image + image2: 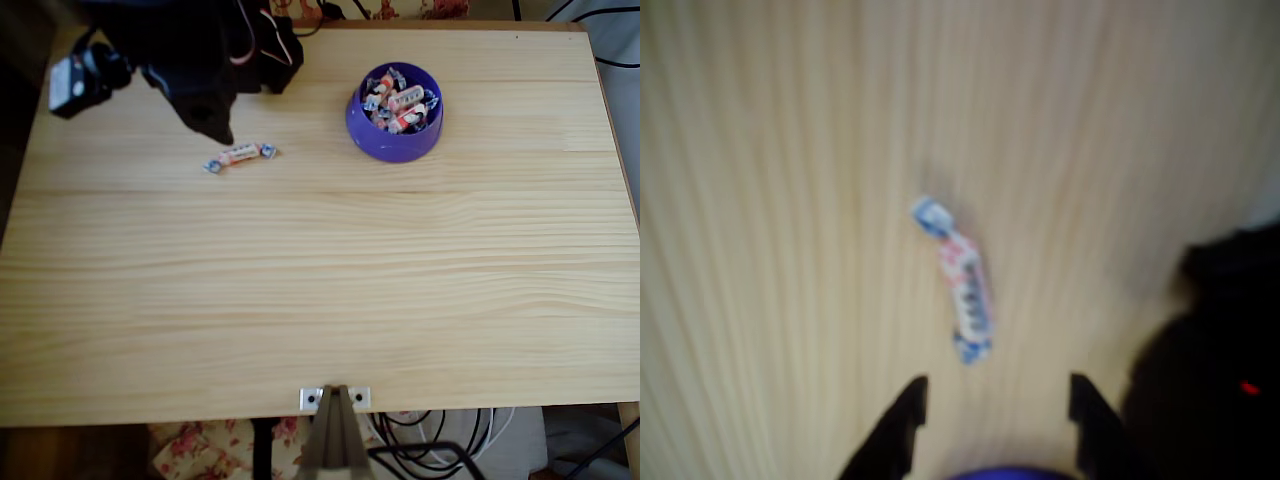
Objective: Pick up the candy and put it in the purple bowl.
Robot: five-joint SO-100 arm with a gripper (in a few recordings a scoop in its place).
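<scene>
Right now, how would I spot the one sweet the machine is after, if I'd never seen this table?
Find the purple bowl near the far edge of the wooden table in the overhead view. To its left, beside the black gripper, lies the candy. Unlike the sweets heaped in the bowl, it lies alone on bare wood.

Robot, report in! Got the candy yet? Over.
Gripper open, empty, above table. Candy lying loose, not grabbed. Purple bowl holds other candies. Path clear.

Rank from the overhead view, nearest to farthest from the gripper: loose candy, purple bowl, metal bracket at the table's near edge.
From the gripper:
1. Loose candy, just below-right of the tip.
2. Purple bowl, farther right, holding more candies.
3. Metal bracket, at the bottom edge.
</scene>
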